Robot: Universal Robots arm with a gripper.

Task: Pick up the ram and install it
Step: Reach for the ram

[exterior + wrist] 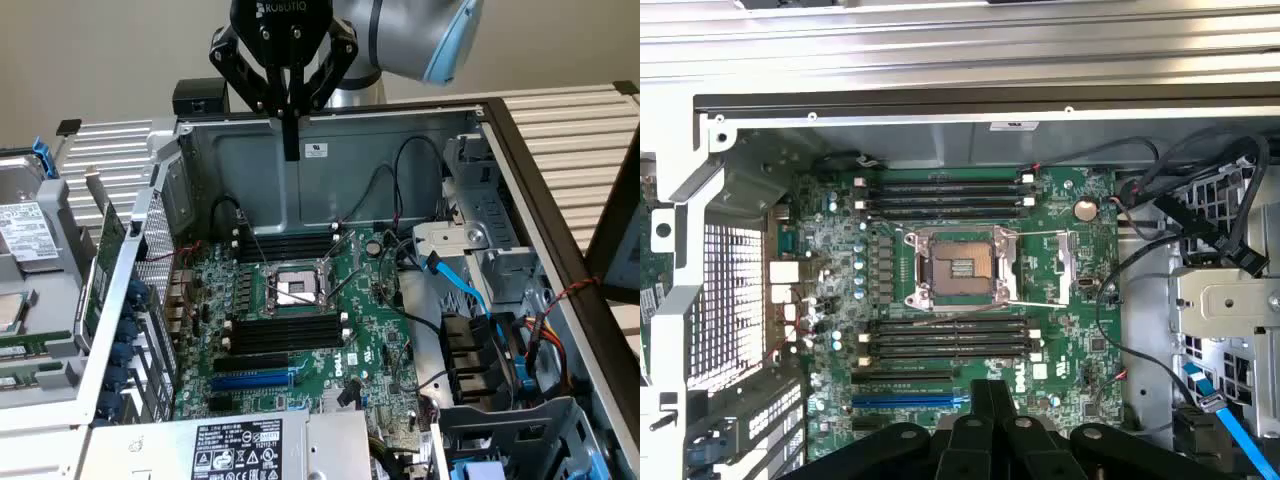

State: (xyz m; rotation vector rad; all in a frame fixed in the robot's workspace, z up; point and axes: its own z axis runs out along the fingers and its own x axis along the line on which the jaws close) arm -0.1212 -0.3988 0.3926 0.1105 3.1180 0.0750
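Slatted counter (580,120) under open computer case (250,175); memory slots (285,332) on motherboard (372,335) all bare. Hand (291,150) clenched empty above. Ram neither gripped nor seated, so pickup and install apparently both left.

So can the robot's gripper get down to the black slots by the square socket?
Probably yes. The gripper hangs shut above the open case, and the black slots lie bare, with no cable or card over them.

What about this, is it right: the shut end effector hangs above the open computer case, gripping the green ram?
Wrong only on the grip. The shut end effector hangs above the open computer case, but the exterior view shows it closed on nothing.
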